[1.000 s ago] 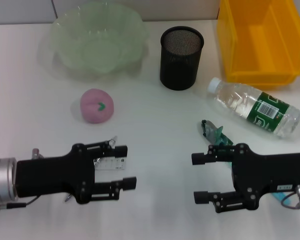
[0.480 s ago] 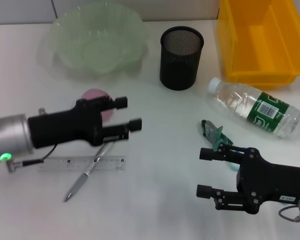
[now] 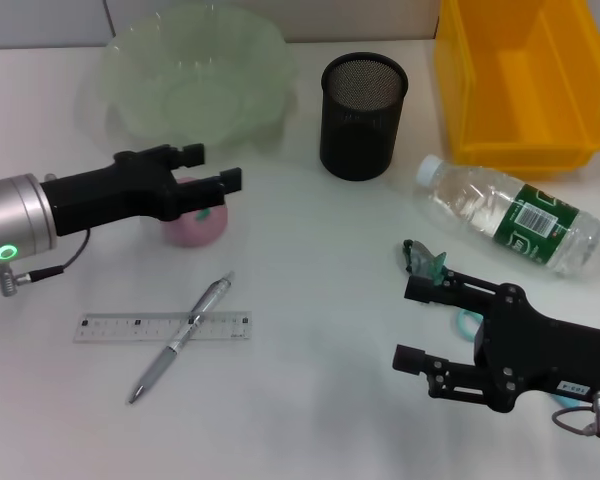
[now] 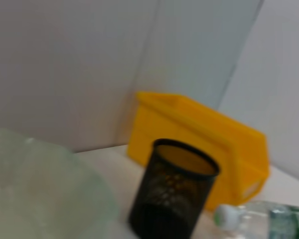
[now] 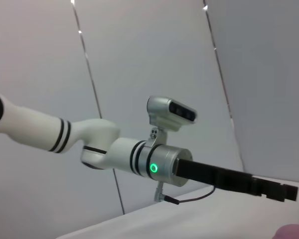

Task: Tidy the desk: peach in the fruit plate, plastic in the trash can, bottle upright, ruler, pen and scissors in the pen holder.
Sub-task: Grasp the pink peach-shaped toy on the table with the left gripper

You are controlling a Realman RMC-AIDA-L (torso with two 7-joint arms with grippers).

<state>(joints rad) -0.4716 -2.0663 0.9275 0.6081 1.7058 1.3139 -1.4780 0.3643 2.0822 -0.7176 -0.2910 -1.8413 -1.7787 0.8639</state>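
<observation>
Our left gripper (image 3: 212, 167) has swung up from the ruler (image 3: 163, 327) and pen (image 3: 180, 338) to hover open and empty over the peach (image 3: 196, 226) at centre-left, below the fruit plate (image 3: 192, 77), suggesting a peach pickup first.

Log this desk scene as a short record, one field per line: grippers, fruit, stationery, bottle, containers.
left gripper: open, over the pink peach
right gripper: open, low near the teal-handled scissors
fruit: peach on the table, outside the pale green fruit plate
stationery: silver pen lying across the clear ruler
bottle: clear plastic water bottle on its side
containers: black mesh pen holder upright; yellow bin behind the bottle
</observation>
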